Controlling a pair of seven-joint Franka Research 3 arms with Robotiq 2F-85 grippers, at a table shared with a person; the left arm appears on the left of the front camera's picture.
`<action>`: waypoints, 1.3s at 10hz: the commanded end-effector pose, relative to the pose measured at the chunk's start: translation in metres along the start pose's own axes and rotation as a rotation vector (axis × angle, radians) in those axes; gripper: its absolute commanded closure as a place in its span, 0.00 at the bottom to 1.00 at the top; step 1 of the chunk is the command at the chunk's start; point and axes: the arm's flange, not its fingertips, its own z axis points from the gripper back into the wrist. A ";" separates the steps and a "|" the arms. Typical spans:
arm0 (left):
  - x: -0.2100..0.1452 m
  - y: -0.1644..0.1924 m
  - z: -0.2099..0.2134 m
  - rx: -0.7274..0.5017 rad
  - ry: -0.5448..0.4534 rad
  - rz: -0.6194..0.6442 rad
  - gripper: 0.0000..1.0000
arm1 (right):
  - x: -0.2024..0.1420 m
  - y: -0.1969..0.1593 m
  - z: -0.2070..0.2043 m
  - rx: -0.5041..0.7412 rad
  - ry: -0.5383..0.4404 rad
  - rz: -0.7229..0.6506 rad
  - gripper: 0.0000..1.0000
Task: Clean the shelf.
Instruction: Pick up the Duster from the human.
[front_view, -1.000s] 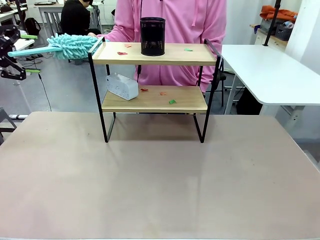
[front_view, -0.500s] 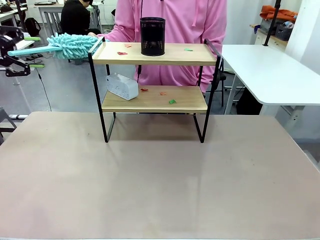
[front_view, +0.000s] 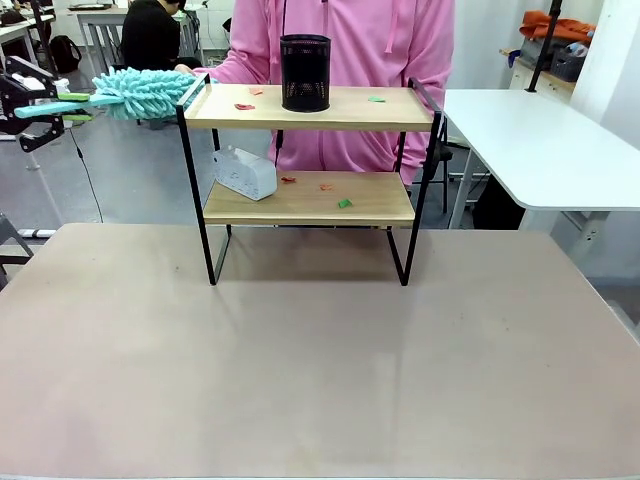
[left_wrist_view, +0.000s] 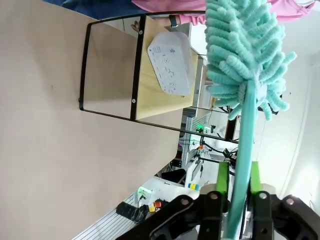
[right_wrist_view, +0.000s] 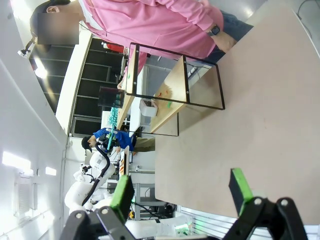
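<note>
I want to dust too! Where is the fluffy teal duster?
In the front view the duster is at the far left, its fluffy head beside the top-left corner of the shelf, its handle gripped by the left pincer.

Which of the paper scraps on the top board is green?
The green scrap lies alone to the right of the black mesh pen cup on the shelf; the two scraps left of the cup are reddish.

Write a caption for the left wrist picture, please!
Left gripper clamps the handle of a fluffy teal duster beside the two-tier wooden shelf with a black metal frame.
</note>
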 end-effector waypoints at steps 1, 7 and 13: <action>-0.006 0.000 -0.006 -0.029 -0.032 -0.028 1.00 | 0.003 0.002 0.000 0.023 -0.010 0.025 0.00; -0.001 -0.004 0.006 -0.006 -0.077 -0.072 1.00 | 0.003 0.002 0.000 0.023 -0.010 0.025 0.00; -0.090 -0.046 0.176 0.057 0.027 -0.122 1.00 | 0.003 0.002 0.000 0.023 -0.010 0.025 0.00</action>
